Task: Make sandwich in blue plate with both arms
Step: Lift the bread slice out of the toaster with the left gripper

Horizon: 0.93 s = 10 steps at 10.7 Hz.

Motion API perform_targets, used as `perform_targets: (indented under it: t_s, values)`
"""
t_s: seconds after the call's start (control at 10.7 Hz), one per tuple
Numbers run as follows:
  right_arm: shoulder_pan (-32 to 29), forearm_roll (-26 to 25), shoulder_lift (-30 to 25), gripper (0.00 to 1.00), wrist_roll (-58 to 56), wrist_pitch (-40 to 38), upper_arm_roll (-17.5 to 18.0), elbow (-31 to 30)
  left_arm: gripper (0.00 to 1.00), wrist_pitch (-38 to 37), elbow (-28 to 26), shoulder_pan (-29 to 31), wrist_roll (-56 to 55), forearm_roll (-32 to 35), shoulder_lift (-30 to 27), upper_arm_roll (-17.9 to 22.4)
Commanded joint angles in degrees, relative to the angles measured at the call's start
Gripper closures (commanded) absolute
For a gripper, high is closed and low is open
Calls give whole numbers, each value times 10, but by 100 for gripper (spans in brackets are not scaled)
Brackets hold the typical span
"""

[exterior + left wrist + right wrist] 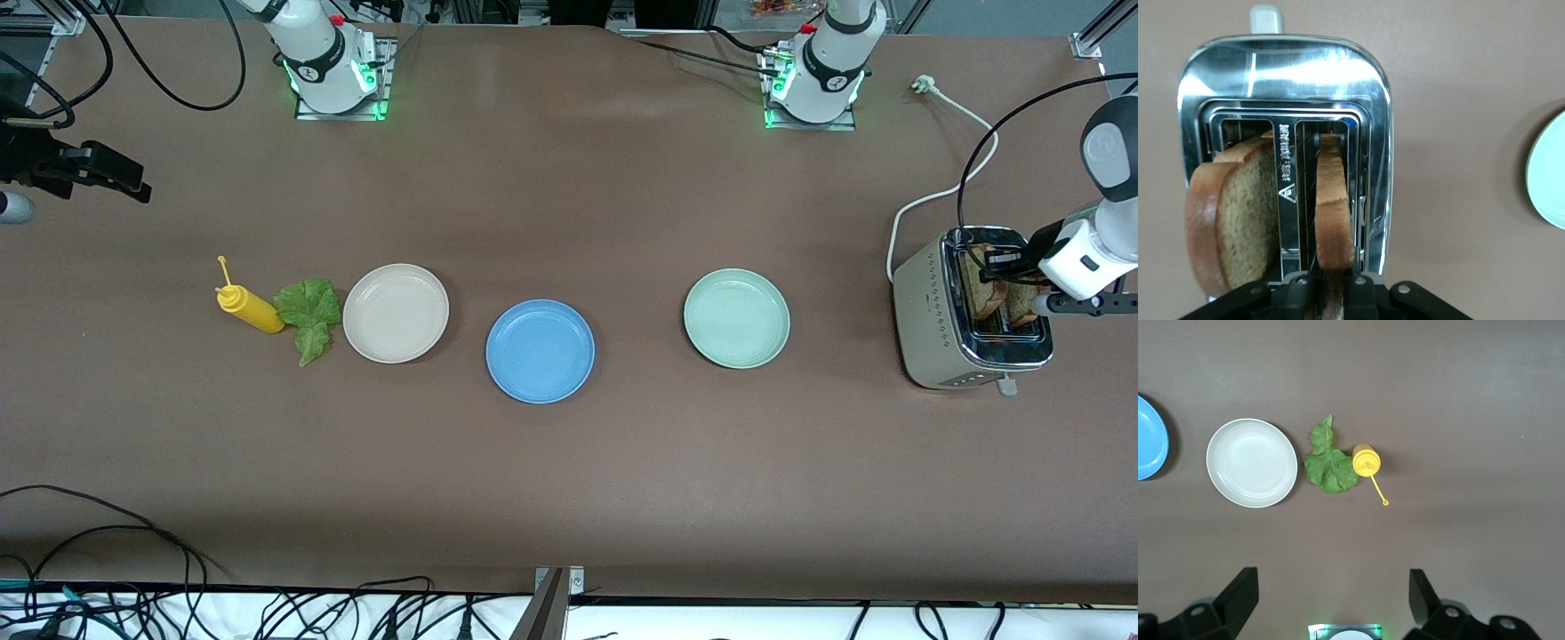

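At the left arm's end of the brown counter (pixel 569 178), the left hand (pixel 1328 293) has closed its black fingers on the top edge of a tan, dark-crusted bread slice (pixel 1333 200) standing upright in one slot of the chrome two-slot toaster (pixel 1365 87). A second speckled brown slice (pixel 1238 213) leans in the neighbouring slot, untouched. The gripped slice stands on edge with its long axis running along the slot, so the way out looks to be straight up before any swing across the counter.

Taking the toaster as landmark, the round medium-blue plate (pixel 540 350) lies well away toward the right arm's end, with the pale mint-green plate (pixel 736 317) between the two. Past the blue plate in that direction sit a beige plate (pixel 396 313), then a ruffled bright-green lettuce leaf (pixel 308 316) and a yellow squeeze bottle (pixel 249 308) lying on its side, touching or nearly touching the leaf.

The right hand (pixel 1331 593) waits high over the counter's right-arm end, fingers spread wide and empty, looking down on the leaf. That arm is much the nearer to the lettuce; the left arm is the only one near the bread. The blue plate is bare, so the sandwich is not yet begun.
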Motion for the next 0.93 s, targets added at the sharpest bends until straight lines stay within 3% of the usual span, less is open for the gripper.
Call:
perform_targets:
  t_s: [0.0, 0.56, 0.84]
  values:
    - [-1, 8, 3, 0, -4, -8, -2, 10, 100, -45, 11, -1, 12, -7, -24, 2]
    - [-1, 8, 3, 0, -3, -9, -2, 10, 100, -153, 112, -7, 11, -4, -26, 2]
    - [-1, 8, 3, 0, -3, -9, -2, 10, 100, -161, 122, -19, 9, -5, -38, 1]
